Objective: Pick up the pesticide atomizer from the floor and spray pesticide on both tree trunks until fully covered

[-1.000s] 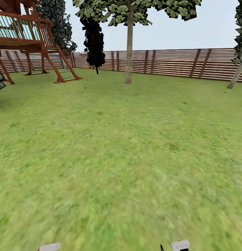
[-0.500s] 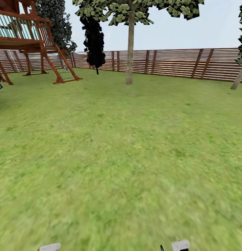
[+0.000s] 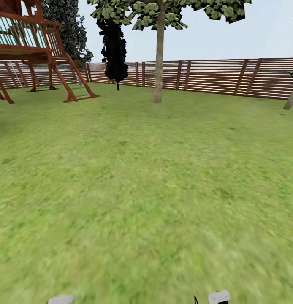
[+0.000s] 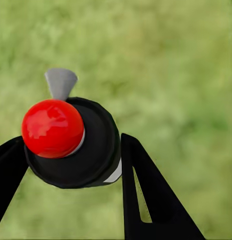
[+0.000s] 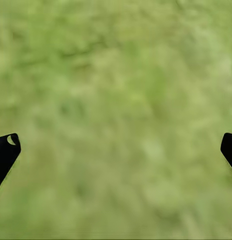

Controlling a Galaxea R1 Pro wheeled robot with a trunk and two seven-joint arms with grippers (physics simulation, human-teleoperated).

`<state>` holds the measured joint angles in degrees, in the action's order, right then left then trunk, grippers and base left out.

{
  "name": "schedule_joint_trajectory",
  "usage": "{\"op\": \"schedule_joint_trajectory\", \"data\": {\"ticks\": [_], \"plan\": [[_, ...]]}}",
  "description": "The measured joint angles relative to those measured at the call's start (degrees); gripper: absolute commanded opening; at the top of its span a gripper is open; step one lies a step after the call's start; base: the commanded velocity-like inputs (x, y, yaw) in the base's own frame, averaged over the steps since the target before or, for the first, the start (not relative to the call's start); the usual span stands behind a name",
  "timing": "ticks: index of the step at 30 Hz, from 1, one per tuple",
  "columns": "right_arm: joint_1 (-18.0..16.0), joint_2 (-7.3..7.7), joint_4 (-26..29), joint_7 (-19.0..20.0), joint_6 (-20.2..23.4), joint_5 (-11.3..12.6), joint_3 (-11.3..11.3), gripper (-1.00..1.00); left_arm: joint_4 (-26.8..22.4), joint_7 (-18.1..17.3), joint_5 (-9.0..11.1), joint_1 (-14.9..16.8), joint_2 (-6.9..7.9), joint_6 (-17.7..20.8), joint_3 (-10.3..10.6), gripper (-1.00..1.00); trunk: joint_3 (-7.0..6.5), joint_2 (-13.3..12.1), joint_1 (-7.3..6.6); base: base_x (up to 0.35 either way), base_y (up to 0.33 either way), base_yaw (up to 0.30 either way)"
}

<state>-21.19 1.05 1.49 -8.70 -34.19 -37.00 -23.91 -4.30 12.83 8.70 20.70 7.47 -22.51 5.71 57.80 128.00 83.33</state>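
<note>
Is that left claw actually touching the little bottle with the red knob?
Touching. In the left wrist view, the left gripper has both black fingers pressed against the pesticide atomizer, with no gap showing.

No legible text, labels, brand marks, numbers or signs anywhere. The pesticide atomizer (image 4: 70, 145) shows a plain black top and red spot, unmarked. The wooden fence (image 3: 222, 76) and play structure (image 3: 32, 46) carry no writing.
</note>
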Motion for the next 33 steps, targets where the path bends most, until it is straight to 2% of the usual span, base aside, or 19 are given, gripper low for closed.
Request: {"op": "schedule_joint_trajectory", "data": {"ticks": [33], "plan": [[0.0, 0.00, 0.0, 0.0, 0.0, 0.0, 0.0, 1.00, 0.0, 0.0, 0.0, 0.0, 0.08, 0.0, 0.0, -1.00, 0.00, 0.0, 0.00, 0.338, 0.103, 0.000]]}}
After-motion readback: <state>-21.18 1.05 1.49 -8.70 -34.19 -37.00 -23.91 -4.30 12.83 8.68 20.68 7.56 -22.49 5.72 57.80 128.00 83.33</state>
